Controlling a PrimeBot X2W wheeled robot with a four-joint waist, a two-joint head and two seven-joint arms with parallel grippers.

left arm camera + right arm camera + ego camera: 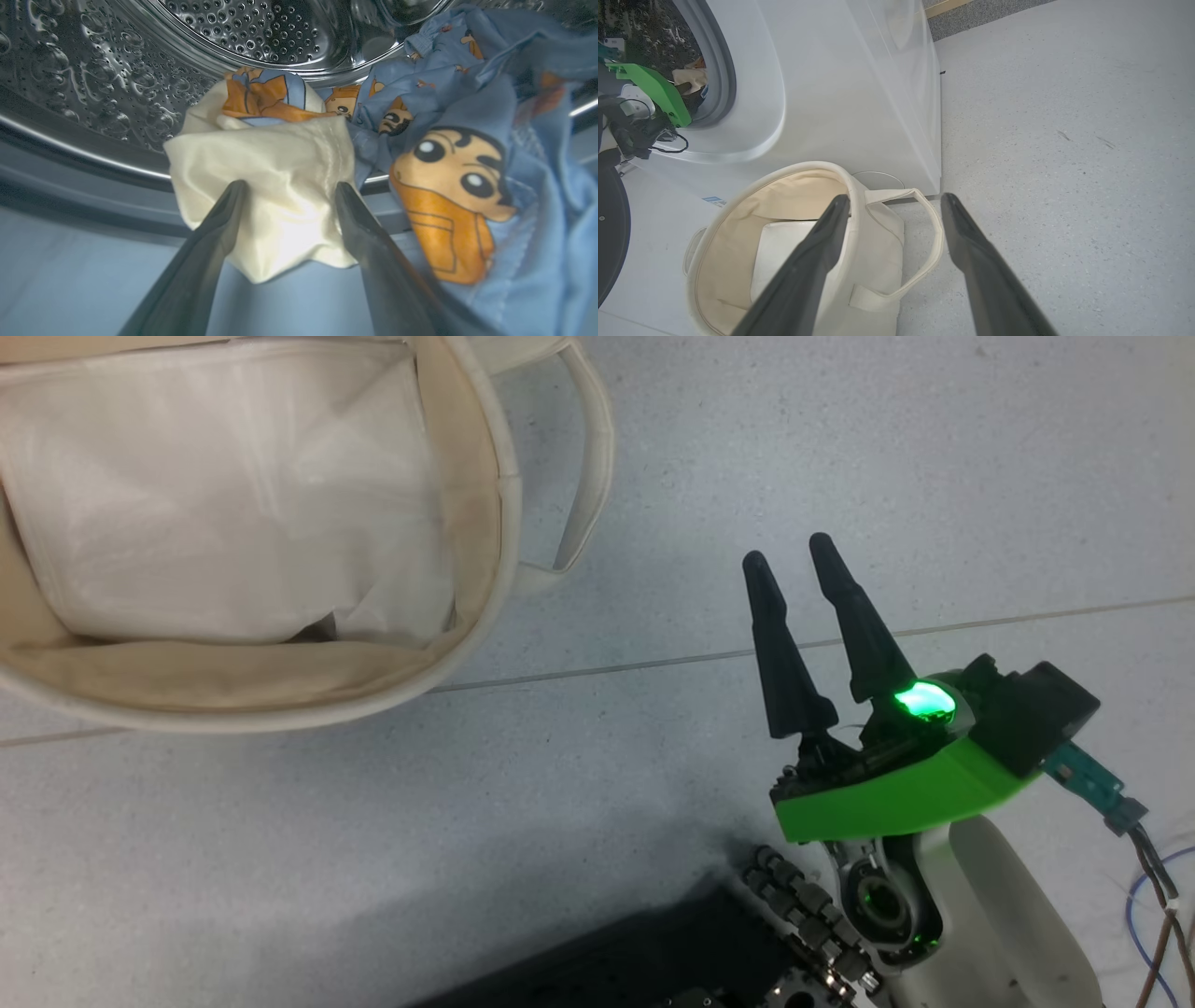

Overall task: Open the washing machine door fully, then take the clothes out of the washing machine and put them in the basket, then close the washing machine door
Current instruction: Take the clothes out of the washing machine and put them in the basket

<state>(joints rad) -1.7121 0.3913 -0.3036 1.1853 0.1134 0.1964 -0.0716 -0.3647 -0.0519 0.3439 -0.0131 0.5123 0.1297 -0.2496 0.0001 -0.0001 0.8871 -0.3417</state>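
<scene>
In the left wrist view I look into the washing machine's steel drum. The clothes, blue with cartoon boys in orange, lie heaped at its mouth. My left gripper is open, its fingers either side of the clothes' bunched cream part. The right wrist view shows the white washing machine, my left arm's green wrist at the drum mouth, and the door's black rim swung out at the left edge. The cream basket stands on the floor before the washer. My right gripper hangs open and empty beside it.
A plain white sheet lies flat in the basket. The basket's looped handle sticks out toward my right gripper. Grey floor with a seam spreads to the right. Loose cables hang by my right wrist, above my dark base.
</scene>
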